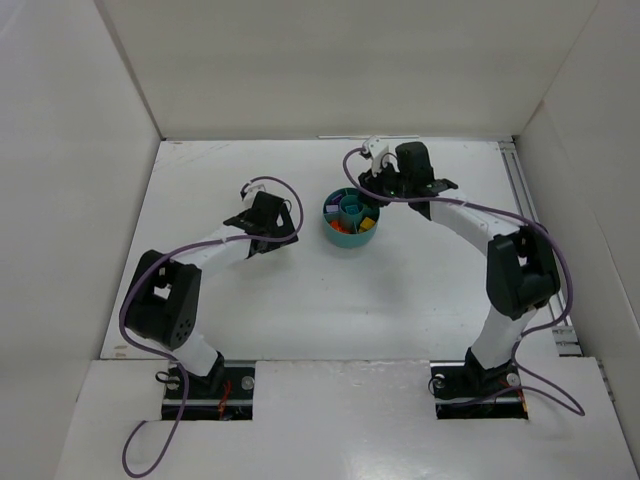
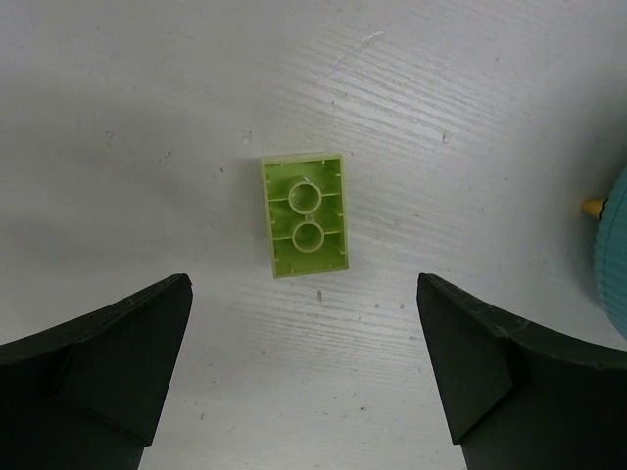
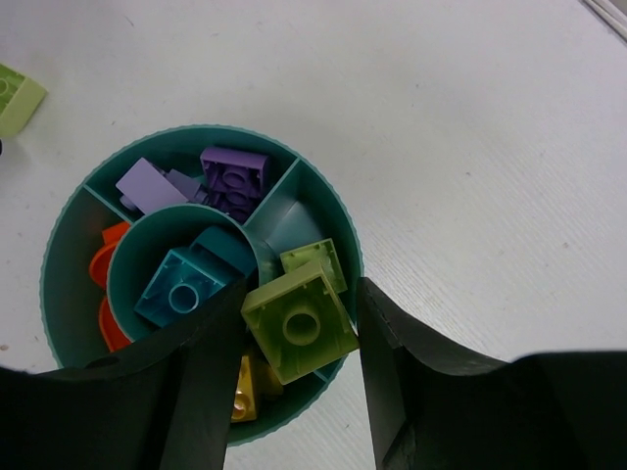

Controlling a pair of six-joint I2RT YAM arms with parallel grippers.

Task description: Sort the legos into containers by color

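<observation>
The round teal dish (image 3: 59, 220) holds sorted legos: purple bricks (image 3: 235, 176) in a far wedge, teal-blue bricks (image 3: 181, 284) in the centre cup, orange ones (image 3: 106, 279) on the left and a yellow one (image 3: 245, 390) at the near side. My right gripper (image 3: 299, 299) hangs over the dish's near-right wedge, half open around a lime green brick (image 3: 299, 328) turned studs-down, just above another lime brick (image 3: 318, 259) lying in that wedge. My left gripper (image 2: 304, 323) is wide open above the table, with a lime green brick (image 2: 305, 215) lying upside down just ahead of its fingers.
In the top view the dish (image 1: 350, 232) sits mid-table between the left gripper (image 1: 270, 222) and the right gripper (image 1: 385, 185). The dish's wall (image 2: 615, 257) shows at the right edge of the left wrist view. White walls enclose the table on three sides.
</observation>
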